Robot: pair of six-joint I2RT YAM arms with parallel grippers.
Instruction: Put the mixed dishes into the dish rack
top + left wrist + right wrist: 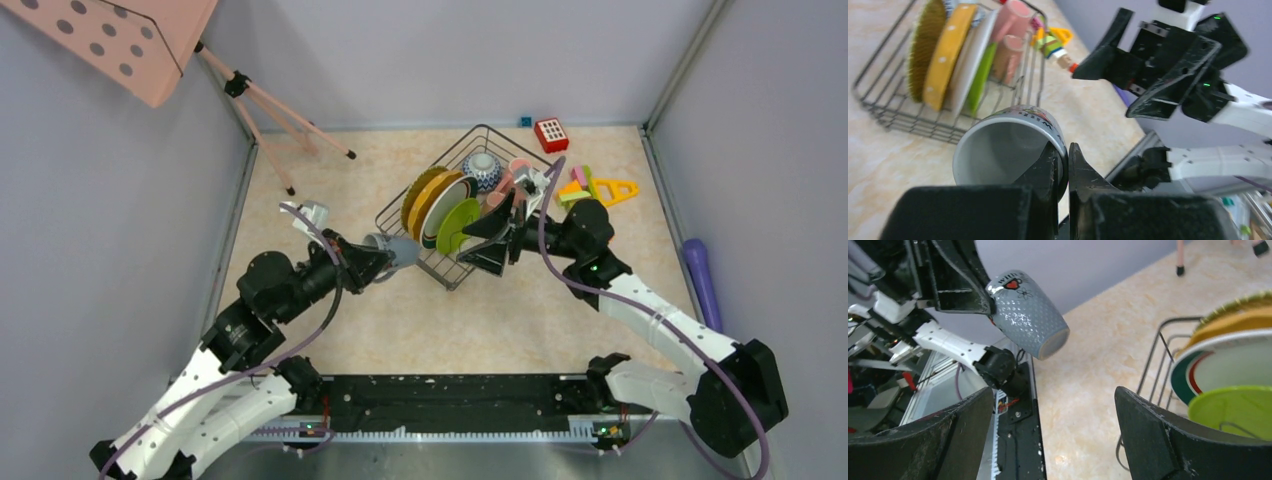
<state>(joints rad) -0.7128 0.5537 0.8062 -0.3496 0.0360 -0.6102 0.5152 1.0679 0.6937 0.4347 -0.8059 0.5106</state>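
My left gripper (375, 258) is shut on the rim of the grey mug (393, 250) and holds it on its side above the table, just left of the dish rack (398, 215). One finger is inside the mug (1003, 150) and one outside. The rack holds the yellow ribbed plate (420, 190), the white plate with green rim (443, 208), the lime-green plate (457, 225), the patterned bowl (482, 170) and pink mugs (508, 182). My right gripper (497, 235) is open and empty at the rack's near right side; its wrist view shows the grey mug (1029, 315) ahead.
Colourful toy blocks (590, 187) and a red block (551, 133) lie right of the rack. A purple cylinder (703, 280) lies by the right wall. A pink dotted board on a tripod (270, 110) stands at the back left.
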